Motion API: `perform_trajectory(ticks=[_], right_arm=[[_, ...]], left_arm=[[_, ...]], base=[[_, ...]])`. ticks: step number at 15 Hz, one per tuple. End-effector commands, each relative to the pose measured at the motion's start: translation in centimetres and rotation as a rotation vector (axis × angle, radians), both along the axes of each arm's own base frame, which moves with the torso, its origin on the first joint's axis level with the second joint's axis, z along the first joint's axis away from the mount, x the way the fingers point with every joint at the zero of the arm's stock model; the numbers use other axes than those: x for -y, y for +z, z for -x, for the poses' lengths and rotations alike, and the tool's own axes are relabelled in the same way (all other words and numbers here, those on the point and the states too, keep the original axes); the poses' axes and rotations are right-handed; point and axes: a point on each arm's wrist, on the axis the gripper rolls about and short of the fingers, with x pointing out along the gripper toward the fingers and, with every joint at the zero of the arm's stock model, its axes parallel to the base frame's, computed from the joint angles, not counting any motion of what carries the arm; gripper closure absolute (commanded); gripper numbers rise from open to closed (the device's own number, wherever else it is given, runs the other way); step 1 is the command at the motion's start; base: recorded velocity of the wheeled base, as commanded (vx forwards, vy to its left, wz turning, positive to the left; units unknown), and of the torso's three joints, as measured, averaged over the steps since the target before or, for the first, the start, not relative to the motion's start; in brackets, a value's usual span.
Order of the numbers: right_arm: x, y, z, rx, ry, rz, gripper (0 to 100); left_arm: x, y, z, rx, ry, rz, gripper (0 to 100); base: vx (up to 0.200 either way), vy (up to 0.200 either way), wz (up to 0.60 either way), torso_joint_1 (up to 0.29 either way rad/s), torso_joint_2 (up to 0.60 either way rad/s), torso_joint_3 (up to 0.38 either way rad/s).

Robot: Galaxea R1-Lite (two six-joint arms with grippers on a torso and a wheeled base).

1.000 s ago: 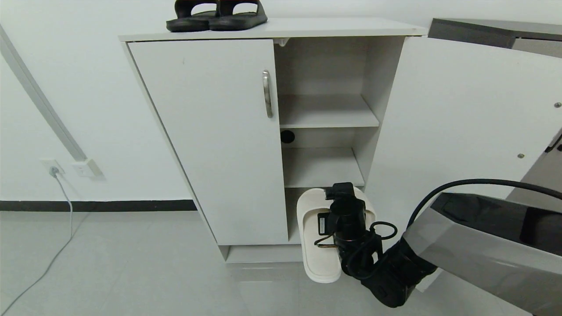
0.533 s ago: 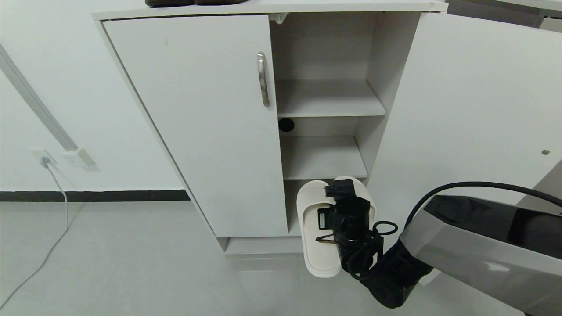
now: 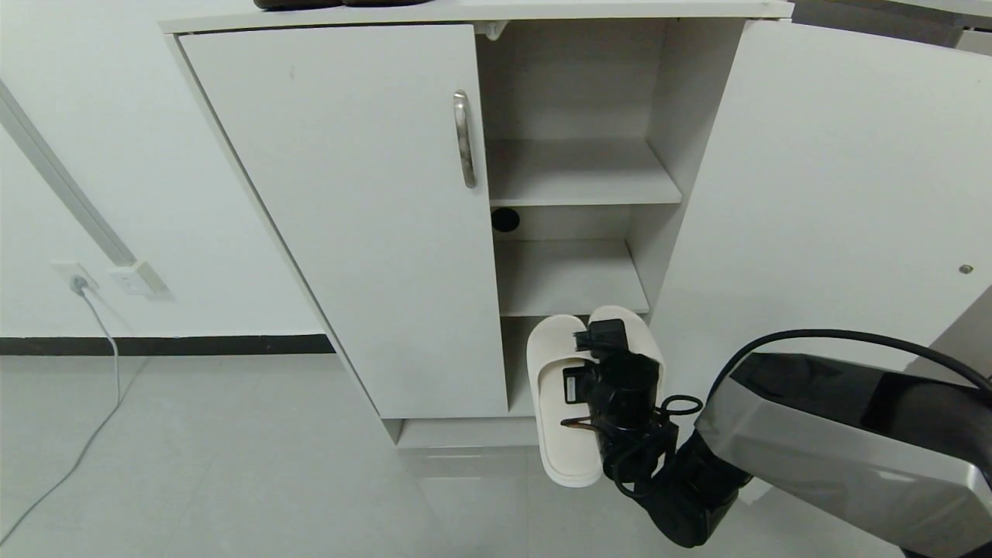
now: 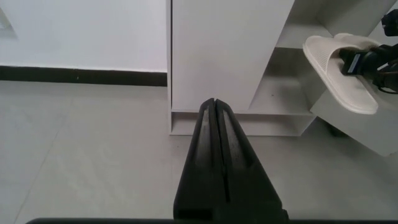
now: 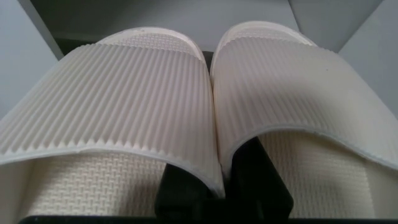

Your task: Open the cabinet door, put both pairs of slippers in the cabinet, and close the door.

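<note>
A pair of white slippers (image 3: 562, 403) hangs side by side in front of the cabinet's (image 3: 341, 217) lowest opening, toes toward the inside. My right gripper (image 3: 601, 341) is shut on the white slippers, its fingers (image 5: 186, 193) tucked under the two ribbed straps (image 5: 124, 106) where they meet. The right door (image 3: 821, 178) stands open; the left door (image 3: 349, 201) with its metal handle (image 3: 463, 139) is closed. The soles of a black pair of slippers (image 3: 333, 3) show on the cabinet top. My left gripper (image 4: 214, 109) is shut and holds nothing, low over the floor facing the cabinet base.
Two bare shelves (image 3: 573, 174) sit above the bottom compartment. The open door flanks my right arm closely. A wall socket with a grey cable (image 3: 77, 283) is at the left, and open tiled floor (image 3: 232, 480) lies before the cabinet.
The head camera has tilted down, so the cabinet sits higher in the picture. My right gripper has carried the white slippers a little up and toward the bottom compartment.
</note>
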Motion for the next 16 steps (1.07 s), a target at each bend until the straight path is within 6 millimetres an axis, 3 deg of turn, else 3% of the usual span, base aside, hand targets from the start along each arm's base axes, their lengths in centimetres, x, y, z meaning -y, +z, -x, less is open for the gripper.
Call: perform_trajectory(ticks=[1, 10, 13, 16], right_arm=[[0.0, -0.2, 0.0, -0.003, 0.001, 0.003, 100], [-0.5, -1.2, -0.6, -0.009, 0.02, 0.021, 100], [-0.5, -0.7, -1.9, 0.007, 0.004, 0.014, 100], [-0.8, 0.2, -4.4, 0.036, -0.024, -0.009, 100]], left_arm=[[0.0, 0.0, 0.0, -0.002, 0.0, 0.001, 100], [0.0, 0.0, 0.0, -0.001, 0.0, 0.0, 100], [0.0, 0.0, 0.0, -0.002, 0.0, 0.0, 100], [0.0, 0.0, 0.0, -0.002, 0.0, 0.0, 100]], base=[[0.2, 0.0, 0.0, 0.007, 0.01, -0.002], [0.2, 0.0, 0.0, 0.002, 0.0, 0.002], [0.0, 0.0, 0.0, 0.0, 0.0, 0.0], [0.0, 0.0, 0.0, 0.0, 0.0, 0.0]])
